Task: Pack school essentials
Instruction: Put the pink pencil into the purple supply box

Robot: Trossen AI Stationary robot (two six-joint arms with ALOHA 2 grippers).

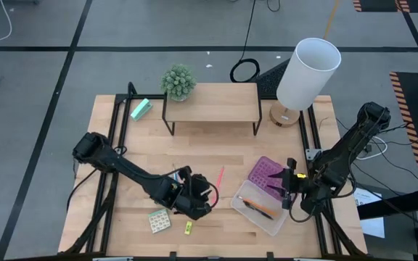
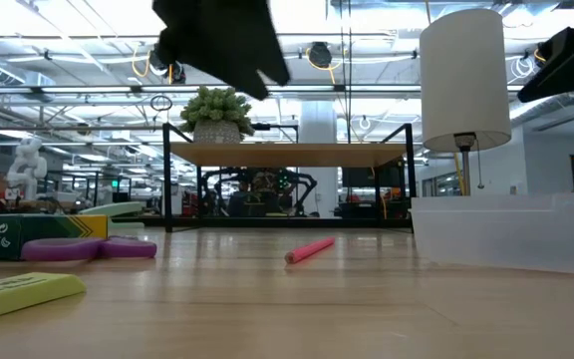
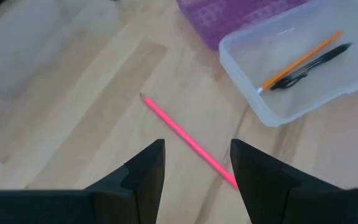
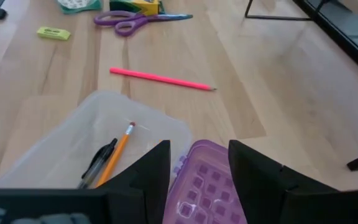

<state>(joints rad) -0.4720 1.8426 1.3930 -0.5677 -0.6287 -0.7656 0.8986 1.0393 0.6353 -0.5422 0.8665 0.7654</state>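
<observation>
1. We see the pink pencil (image 3: 188,140) lying flat on the wooden table (image 1: 122,145), between the left gripper (image 3: 196,163) and the clear box (image 1: 261,209).
2. In the left wrist view the pencil's long axis runs on a slant across the gap of the spread fingers, with one end just below them and the tip pointing away.
3. We judge that the left gripper is the nearer one, so the next pick belongs to it and asks for a wrist turn to cross the pencil.
4. The right gripper (image 4: 196,171) waits with fingers apart above the box and its purple lid (image 4: 207,186).
5. The orange pencil (image 4: 115,157) and black pen (image 4: 97,165) already lie in the box.
6. The purple-handled scissors (image 4: 135,20), crayon box (image 4: 143,5) and card pack (image 1: 160,220) remain outside.
7. We cannot read any label.
</observation>
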